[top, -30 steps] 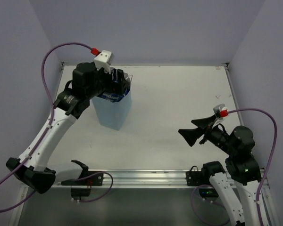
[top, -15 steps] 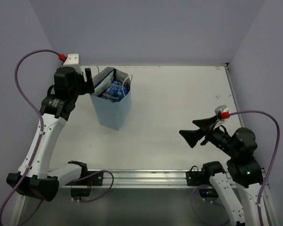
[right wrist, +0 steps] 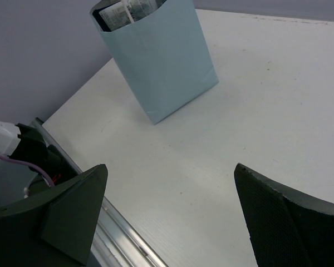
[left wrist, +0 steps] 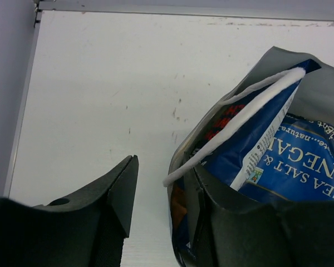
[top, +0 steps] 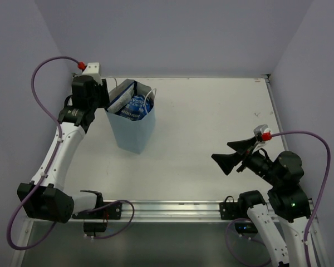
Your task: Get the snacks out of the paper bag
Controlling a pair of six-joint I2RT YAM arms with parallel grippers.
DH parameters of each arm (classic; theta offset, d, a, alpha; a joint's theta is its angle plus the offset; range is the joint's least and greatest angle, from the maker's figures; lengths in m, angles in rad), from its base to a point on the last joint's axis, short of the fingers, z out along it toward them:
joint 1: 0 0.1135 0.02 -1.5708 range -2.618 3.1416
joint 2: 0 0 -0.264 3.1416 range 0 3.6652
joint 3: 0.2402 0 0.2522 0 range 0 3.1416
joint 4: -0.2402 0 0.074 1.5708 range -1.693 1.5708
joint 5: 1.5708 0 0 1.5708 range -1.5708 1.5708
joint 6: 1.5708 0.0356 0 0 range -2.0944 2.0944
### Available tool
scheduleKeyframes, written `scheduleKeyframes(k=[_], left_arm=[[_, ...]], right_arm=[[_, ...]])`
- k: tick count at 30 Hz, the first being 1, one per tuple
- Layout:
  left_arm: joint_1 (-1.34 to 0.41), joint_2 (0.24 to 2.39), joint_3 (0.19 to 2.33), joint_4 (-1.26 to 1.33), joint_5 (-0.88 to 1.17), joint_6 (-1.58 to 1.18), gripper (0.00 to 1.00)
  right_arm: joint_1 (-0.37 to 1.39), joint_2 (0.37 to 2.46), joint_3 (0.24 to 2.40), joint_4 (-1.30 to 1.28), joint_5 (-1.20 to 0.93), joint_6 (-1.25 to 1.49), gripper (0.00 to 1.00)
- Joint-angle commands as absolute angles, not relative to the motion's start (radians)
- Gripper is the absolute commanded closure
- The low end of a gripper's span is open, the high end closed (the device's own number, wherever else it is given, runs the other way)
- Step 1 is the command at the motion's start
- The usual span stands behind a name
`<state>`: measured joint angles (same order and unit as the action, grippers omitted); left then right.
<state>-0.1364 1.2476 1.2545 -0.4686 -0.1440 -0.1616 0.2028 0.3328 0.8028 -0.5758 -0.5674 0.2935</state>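
Left claw gapes empty at the rim of the upright bag, which stands rear left on the tabletop with snacks inside. Right claw hangs wide open, empty, well apart.

Pale blue bag, navy and red packets, black grippers on white.

The light blue paper gift bag is plain outside and greyish white inside, with a thin white string handle. In its mouth, a glossy dark blue snack packet carries white lettering. At that packet's 9 o'clock, a sliver of a red-and-black printed packet shows. The flat white table bears faint grey scuffs. The matte black left gripper and matte black right gripper sit on white arms with black joints. Each arm trails a purple cable with a red tip. The lavender walls are unpatterned.
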Motion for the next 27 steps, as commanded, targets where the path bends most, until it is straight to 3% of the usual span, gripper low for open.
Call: scheduleKeyframes(k=[1,8,14,20,27], left_arm=[[-0.126,1.282,1.261,-0.37,-0.083,-0.14,0.57],[-0.126,1.302,1.217,-0.376,-0.043,-0.129,0.69],[-0.126,1.302,1.262,-0.365,-0.031,-0.097,1.0],[-0.133,1.278,1.405,-0.368,0.067,-0.02,1.0],[-0.271,1.289,1.445,-0.368,0.008,0.115,1.0]], right_arm=[[0.206,0.334,0.805,-0.546,-0.586,0.288,0.01],[0.206,0.359,0.805,-0.525,-0.606,0.284,0.01],[0.206,0.419,0.836,-0.445,-0.681,0.291,0.01],[0.233,0.564,0.929,-0.379,-0.623,0.342,0.01],[0.541,0.849,1.156,-0.376,-0.296,0.348,0.01]])
